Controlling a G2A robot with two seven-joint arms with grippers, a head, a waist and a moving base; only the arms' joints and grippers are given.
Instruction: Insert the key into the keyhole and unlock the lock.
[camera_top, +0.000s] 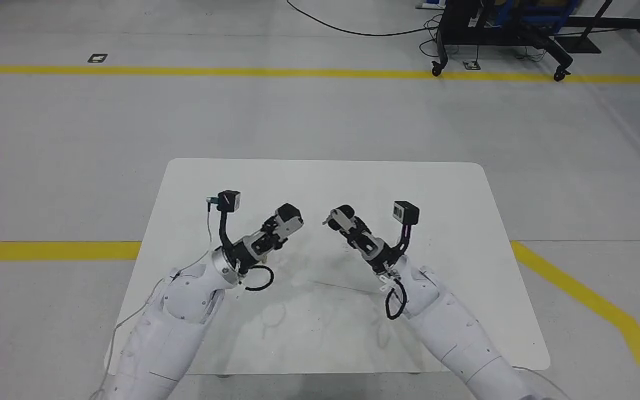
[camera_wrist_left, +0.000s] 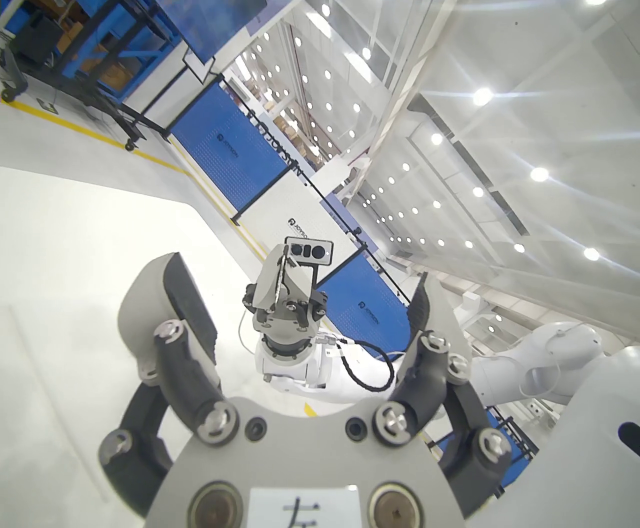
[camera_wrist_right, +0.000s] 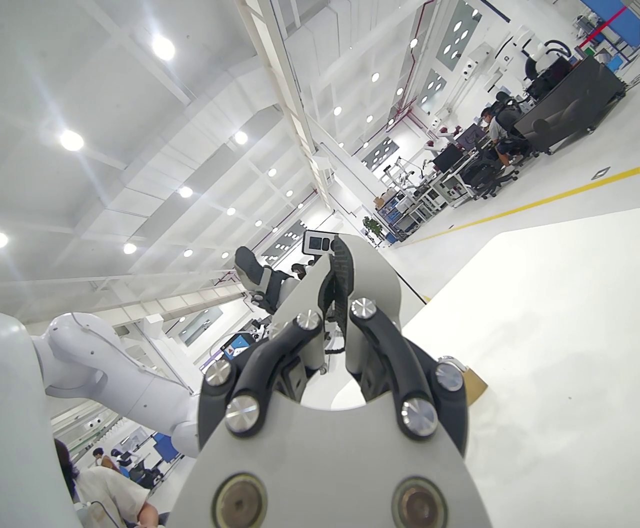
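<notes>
Arms from above hang over the white table (camera_top: 450, 300), left gripper (camera_top: 289, 212) and right gripper (camera_top: 337, 214) nearly tip to tip. From the left wrist we see its fingers (camera_wrist_left: 180, 295) spread wide, gripping nothing, and a white label (camera_wrist_left: 304, 504) with a hand-drawn mark at its base. From the right wrist, that gripper's pads (camera_wrist_right: 345, 270) press together; a brass corner (camera_wrist_right: 476, 384), perhaps the lock, peeks out from behind it on the table.
</notes>
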